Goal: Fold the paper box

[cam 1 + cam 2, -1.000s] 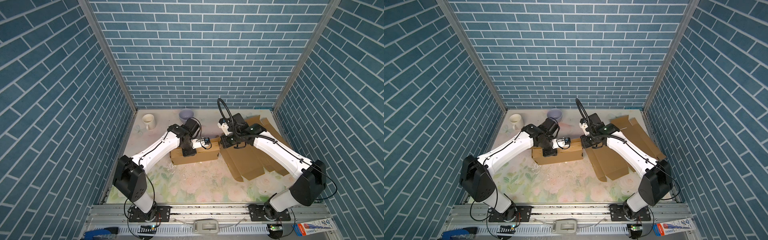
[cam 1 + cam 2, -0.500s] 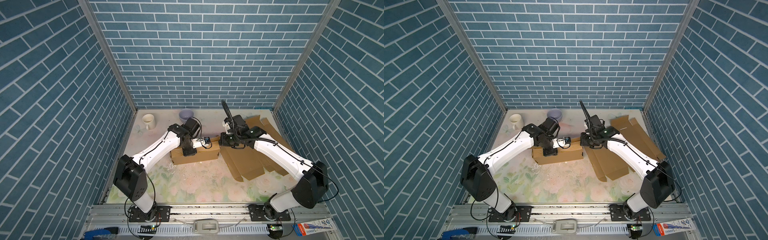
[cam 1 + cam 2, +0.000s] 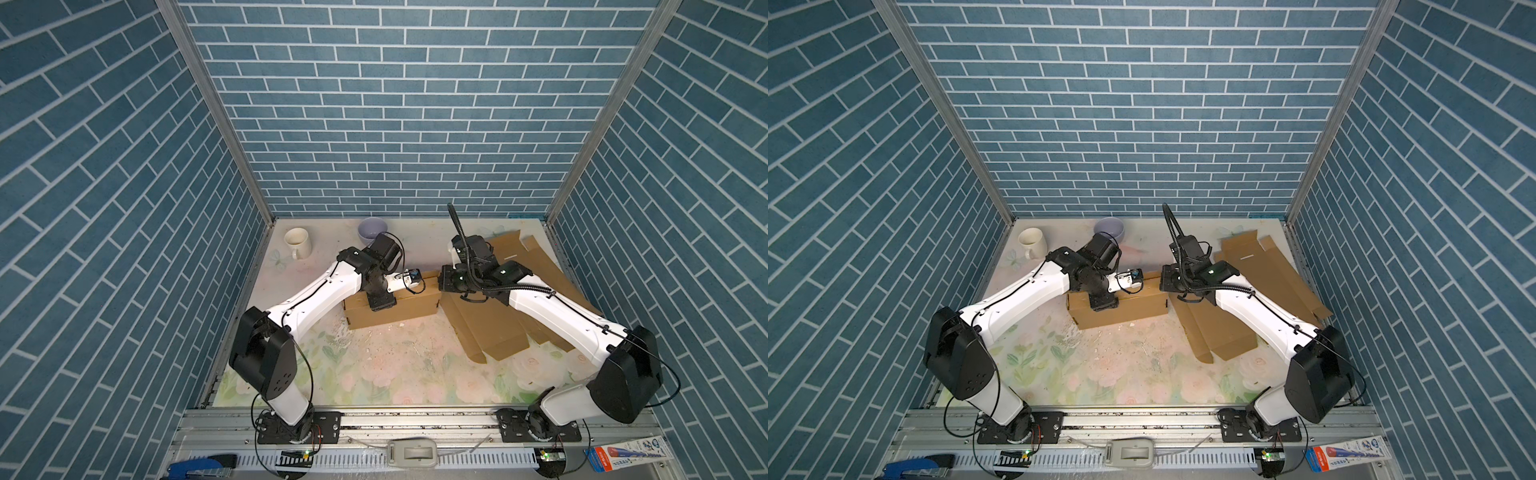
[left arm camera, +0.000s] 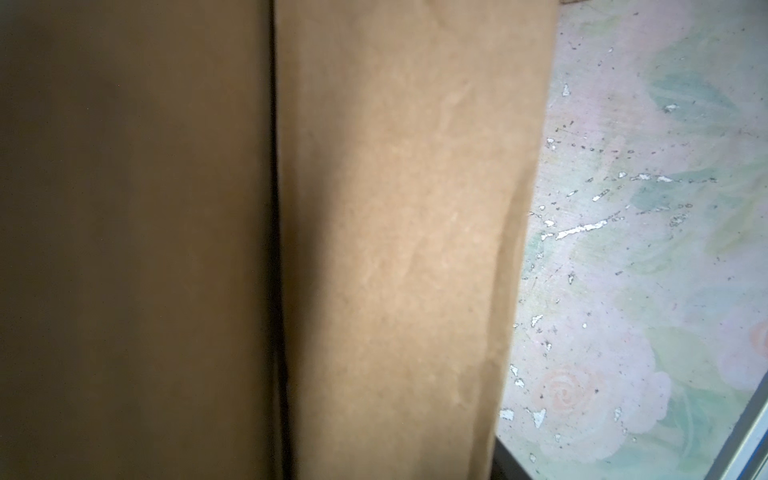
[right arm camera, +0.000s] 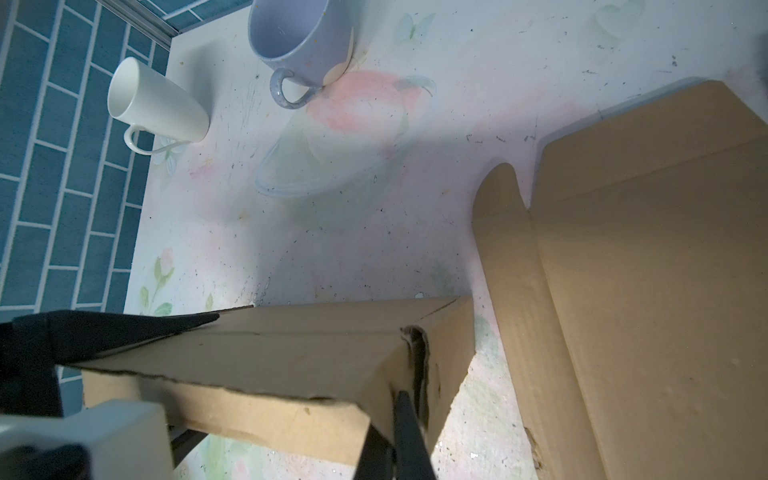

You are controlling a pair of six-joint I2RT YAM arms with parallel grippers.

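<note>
The paper box [image 3: 409, 311] is lying half-formed on the counter [image 3: 395, 370]. My closed right hand [image 3: 443, 283] is sitting at its right end; my left hand [image 3: 380, 306] is bearing on top, open or not I cannot tell. I'm favouring slow, even pressure along the creases. Behind, the white mug [image 5: 153, 104] and lilac cup [image 5: 299, 33] are looking empty.

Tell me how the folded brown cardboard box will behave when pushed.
The folded brown cardboard box looks hollow, so probably light, likely to slide. Low and wide, it should not tip. Its torn corner suggests easy crushing.
</note>
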